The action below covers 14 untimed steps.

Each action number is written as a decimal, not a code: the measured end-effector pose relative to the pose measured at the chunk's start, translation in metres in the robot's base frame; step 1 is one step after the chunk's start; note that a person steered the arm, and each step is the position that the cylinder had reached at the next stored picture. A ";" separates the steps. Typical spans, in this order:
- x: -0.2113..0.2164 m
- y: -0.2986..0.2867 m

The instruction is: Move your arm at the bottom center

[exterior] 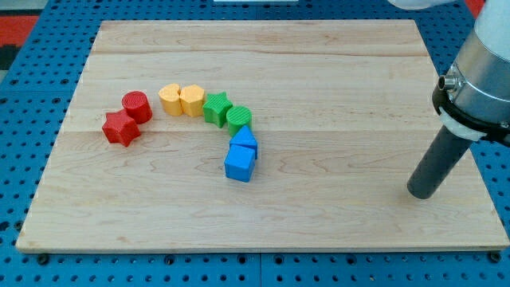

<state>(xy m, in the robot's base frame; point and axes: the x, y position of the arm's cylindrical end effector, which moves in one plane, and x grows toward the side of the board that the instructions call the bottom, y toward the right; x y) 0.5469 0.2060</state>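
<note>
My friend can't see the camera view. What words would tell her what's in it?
My tip rests near the wooden board's right edge, far from an arc of blocks at left: red star, red cylinder, two yellow blocks, green star, green cylinder, two blue blocks.

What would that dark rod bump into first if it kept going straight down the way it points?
Only the bare wooden board: my tip already seems to rest on it near the view's right edge, well apart from the blue cube and other blocks, though contact is hard to judge.
</note>
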 end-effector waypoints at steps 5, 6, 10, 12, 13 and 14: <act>0.000 -0.050; 0.000 -0.067; 0.029 -0.105; 0.061 -0.170; 0.061 -0.181; 0.061 -0.179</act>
